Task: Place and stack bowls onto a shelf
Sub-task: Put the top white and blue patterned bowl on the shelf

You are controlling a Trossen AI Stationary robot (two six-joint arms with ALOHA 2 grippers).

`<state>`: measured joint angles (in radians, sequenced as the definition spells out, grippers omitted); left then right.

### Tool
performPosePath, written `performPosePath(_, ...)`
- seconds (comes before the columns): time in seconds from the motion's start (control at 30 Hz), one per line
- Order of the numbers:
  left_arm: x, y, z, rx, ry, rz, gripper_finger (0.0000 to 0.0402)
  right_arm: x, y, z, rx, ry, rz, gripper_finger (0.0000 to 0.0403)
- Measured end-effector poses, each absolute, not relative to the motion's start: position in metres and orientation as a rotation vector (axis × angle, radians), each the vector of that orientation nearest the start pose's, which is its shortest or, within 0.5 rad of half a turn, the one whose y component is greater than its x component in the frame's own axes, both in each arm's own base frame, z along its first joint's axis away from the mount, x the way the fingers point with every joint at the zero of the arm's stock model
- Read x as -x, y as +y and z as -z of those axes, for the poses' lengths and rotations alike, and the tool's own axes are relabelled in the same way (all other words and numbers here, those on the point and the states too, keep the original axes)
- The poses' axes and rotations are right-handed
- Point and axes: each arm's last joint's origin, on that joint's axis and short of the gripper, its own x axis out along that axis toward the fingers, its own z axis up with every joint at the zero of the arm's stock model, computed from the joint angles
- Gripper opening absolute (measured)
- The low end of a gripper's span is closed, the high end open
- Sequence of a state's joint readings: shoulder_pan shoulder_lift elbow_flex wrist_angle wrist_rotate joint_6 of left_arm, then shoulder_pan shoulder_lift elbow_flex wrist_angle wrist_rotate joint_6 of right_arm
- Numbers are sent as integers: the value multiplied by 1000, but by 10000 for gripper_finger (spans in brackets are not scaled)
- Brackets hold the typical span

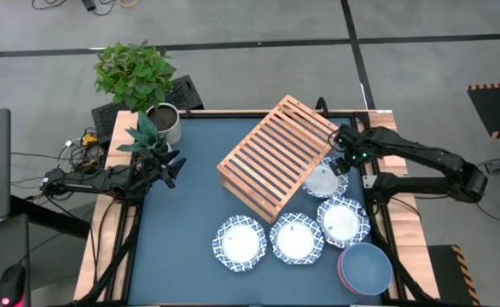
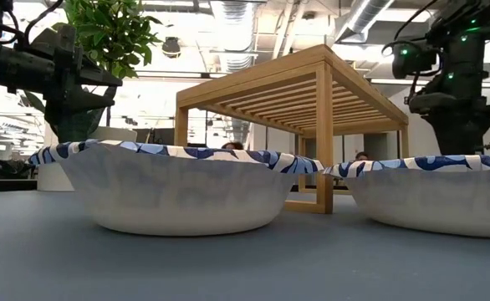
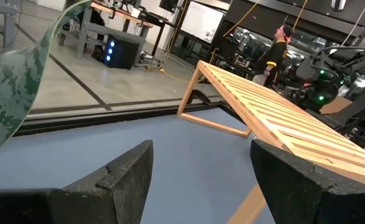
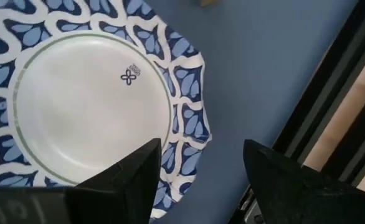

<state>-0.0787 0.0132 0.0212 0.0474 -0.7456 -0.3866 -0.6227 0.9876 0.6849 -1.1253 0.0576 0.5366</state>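
The right end effector (image 1: 342, 162) is hovering with its fingers spread and grasping nothing, directly over a patterned bowl (image 1: 323, 181) that is lying by the shelf's (image 1: 276, 156) 3 o'clock corner. In the right wrist view its 2 dark fingers (image 4: 123, 180) are straddling that bowl's blue-and-white rim (image 4: 185, 109), with bare blue tabletop (image 4: 276, 74) beside it.

At 6 o'clock from that bowl, 3 more patterned bowls are sitting in a curved row: one (image 1: 343, 220) nearest, one (image 1: 295, 238) in the middle and one (image 1: 240, 242) farthest toward 8 o'clock. A plain blue bowl (image 1: 366, 266) is resting on a pink-red one at 5 o'clock of the tabletop. The slatted shelf is standing skewed at the tabletop's centre with nothing on its top, crowding the bowl below the end effector.

The left end effector (image 1: 171, 169) is waiting at 9 o'clock with fingers (image 3: 123, 177) parted and holding nothing, close under a potted plant (image 1: 139, 81) whose leaf (image 3: 20, 87) is drooping in front of its camera.
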Motion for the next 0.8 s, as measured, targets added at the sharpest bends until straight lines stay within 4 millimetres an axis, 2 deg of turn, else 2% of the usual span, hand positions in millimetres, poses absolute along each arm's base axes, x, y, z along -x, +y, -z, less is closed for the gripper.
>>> performPosePath(0.17, -91, 13, -174, 394, -180, -649, 253, -119, -83, -207, -846, 1250, 938, 254)
performPosePath(0.37, -91, 13, -174, 394, -180, -648, 253, -118, -73, -185, -878, 1315, 958, 254)
performPosePath(0.8, -91, 13, -174, 393, -179, -649, 253, -117, -66, -166, -967, 1242, 1043, 254)
